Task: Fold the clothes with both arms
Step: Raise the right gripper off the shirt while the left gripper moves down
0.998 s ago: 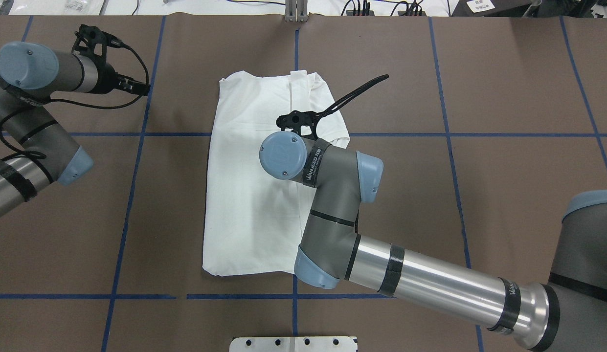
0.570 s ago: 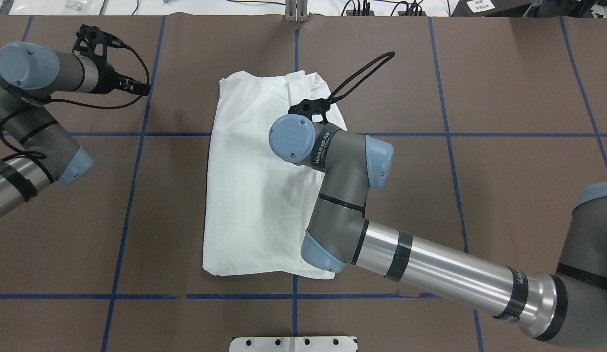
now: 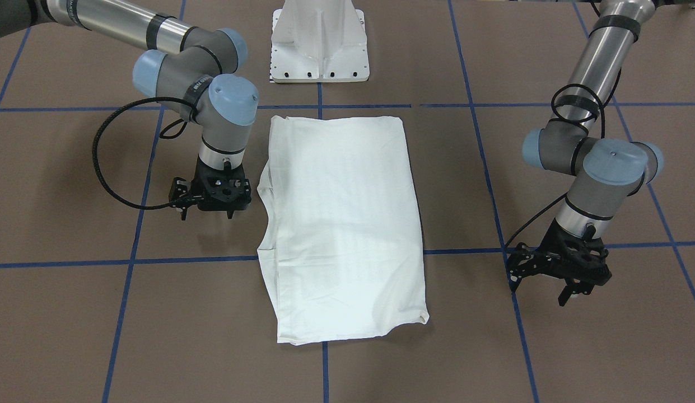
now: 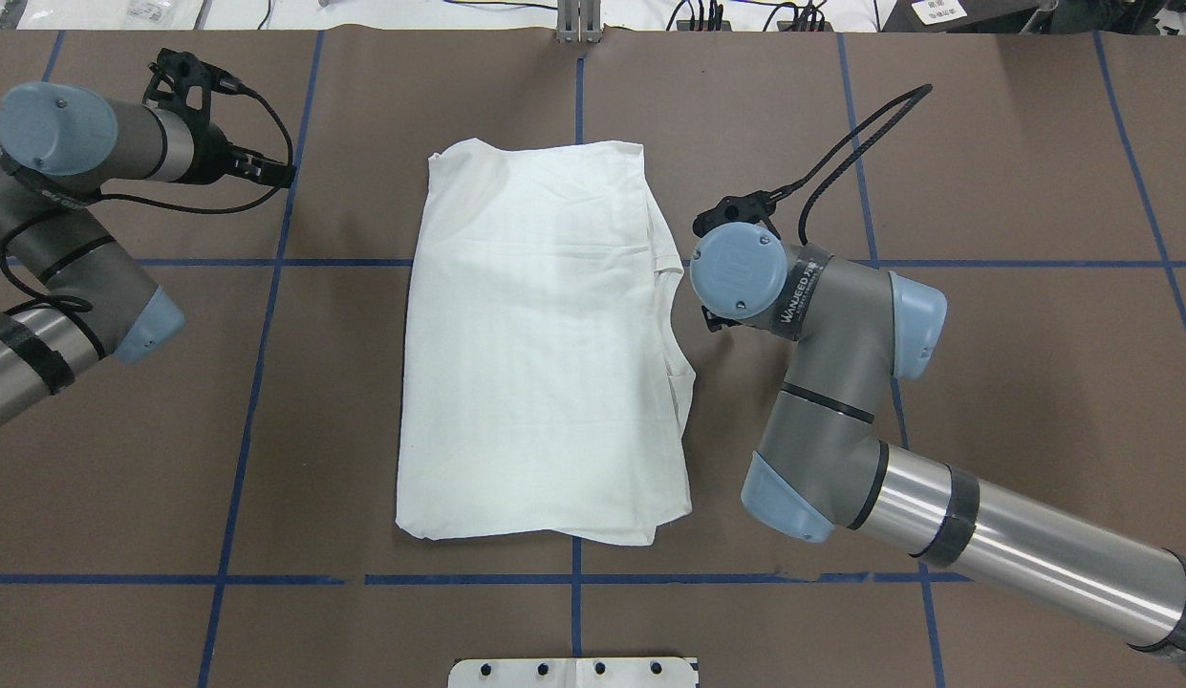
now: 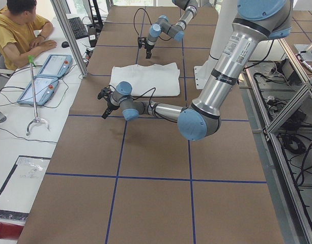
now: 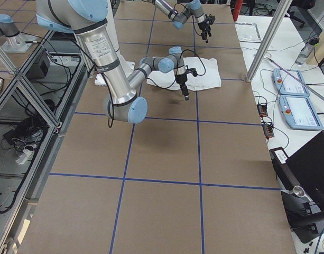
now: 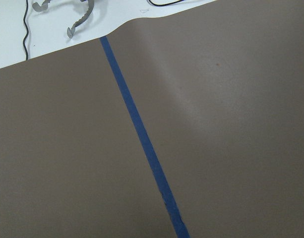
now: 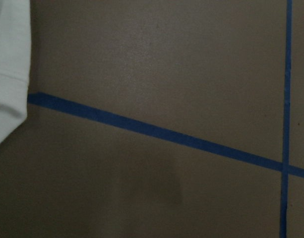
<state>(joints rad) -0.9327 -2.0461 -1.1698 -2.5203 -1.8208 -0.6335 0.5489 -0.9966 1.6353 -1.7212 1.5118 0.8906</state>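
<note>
Clothes (image 4: 540,354) lie folded narrow; right gripper (image 3: 213,200) just beside, left gripper (image 3: 571,277) well apart. Both empty, wide open. I'd pinch end corners evenly.

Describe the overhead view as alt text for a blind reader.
A white shirt folded into a rectangle lies on a brown table gridded with blue tape. The right arm hangs beside its right edge; the left arm is far left.

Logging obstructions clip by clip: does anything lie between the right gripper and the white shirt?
Nothing visible does. The right gripper hangs just beside the folded white shirt, apart from its edge, with only bare brown table cover between them.
</note>
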